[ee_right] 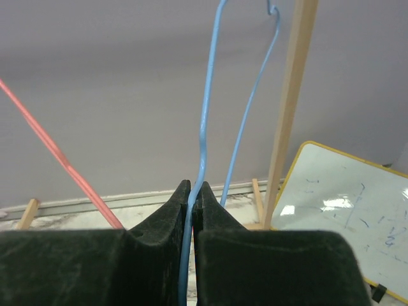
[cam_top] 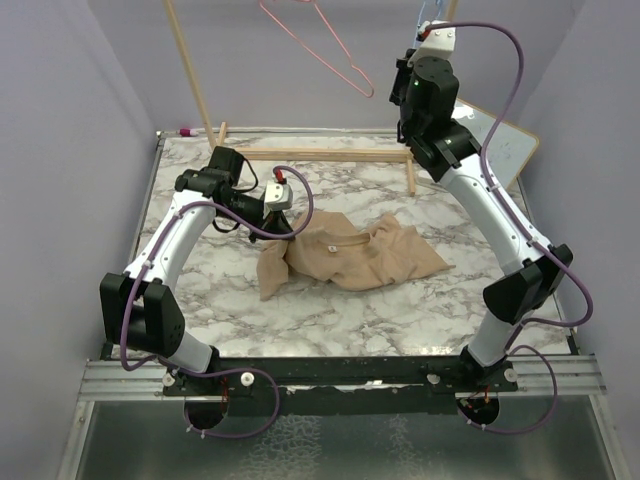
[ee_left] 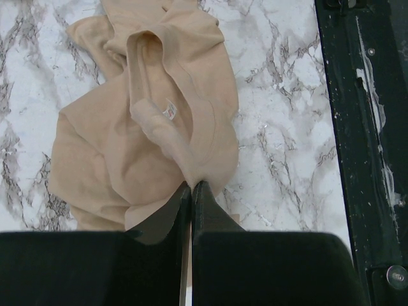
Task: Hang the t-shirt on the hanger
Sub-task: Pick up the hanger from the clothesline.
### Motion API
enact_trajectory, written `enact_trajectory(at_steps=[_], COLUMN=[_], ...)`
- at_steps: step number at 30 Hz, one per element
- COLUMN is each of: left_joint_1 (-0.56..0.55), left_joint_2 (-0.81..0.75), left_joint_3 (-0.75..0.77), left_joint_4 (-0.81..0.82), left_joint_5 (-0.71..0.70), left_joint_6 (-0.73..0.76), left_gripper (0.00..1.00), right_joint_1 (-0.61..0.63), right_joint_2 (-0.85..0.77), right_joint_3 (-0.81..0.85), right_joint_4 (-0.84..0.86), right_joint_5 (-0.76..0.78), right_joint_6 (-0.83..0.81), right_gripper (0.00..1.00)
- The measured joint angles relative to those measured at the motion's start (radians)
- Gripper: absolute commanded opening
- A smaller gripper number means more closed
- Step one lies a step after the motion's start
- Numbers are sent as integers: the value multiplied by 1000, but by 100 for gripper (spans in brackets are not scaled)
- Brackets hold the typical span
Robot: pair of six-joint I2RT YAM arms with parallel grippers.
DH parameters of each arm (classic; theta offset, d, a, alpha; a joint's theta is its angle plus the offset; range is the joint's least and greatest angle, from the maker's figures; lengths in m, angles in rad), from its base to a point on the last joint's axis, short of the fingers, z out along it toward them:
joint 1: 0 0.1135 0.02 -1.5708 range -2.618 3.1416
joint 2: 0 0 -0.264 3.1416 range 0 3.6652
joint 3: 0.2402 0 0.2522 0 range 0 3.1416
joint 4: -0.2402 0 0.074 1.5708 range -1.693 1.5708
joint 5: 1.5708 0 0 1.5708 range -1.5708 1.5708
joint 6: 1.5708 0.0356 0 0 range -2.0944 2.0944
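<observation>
While left pincer point(ee_left: 191, 185) nips one t-shirt point(ee_left: 121, 153), right pincer point(ee_right: 192, 186) clamps one hanger point(ee_right: 205, 115).

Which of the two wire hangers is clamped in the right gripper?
The light-blue hanger: its wire sits between the jaws of the right gripper. The pink hanger hangs free.

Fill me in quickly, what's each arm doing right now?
The left end effector is shut on the neck edge of the t-shirt, which lies crumpled on the table. The right end effector is raised at the back by the wooden rack, shut on the wire of the blue hanger. A pink hanger is nearby, untouched. The shirt is not yet on the hanger.
</observation>
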Motion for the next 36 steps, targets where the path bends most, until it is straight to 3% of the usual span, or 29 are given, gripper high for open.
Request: enact_trajectory(at_steps=[14, 16, 19, 22, 30, 36], left_joint_1=[0, 0, 0, 0, 0, 0], left_joint_2=[-1, -1, -1, -1, -4, -7], left_joint_3=[-2, -2, -2, -2, -7, -37], left_joint_4=[0, 0, 0, -1, 3, 3], left_joint_5=[3, 3, 3, 3, 7, 13], left_joint_6=[0, 0, 0, -1, -1, 0], left_gripper=[0, 0, 0, 0, 0, 0], right_joint_1=[-20, -20, -20, -20, -20, -25], right_joint_2=[-50, -50, -50, -50, -96, -70], right_joint_3=[-86, -86, -85, -69, -40, 231], right_joint_4=[112, 113, 107, 57, -108, -247], right_joint_5=[-147, -147, -144, -123, -102, -101], right_joint_6=[-135, -142, -139, -115, -41, 14], right_gripper=[1, 13, 46, 63, 69, 69])
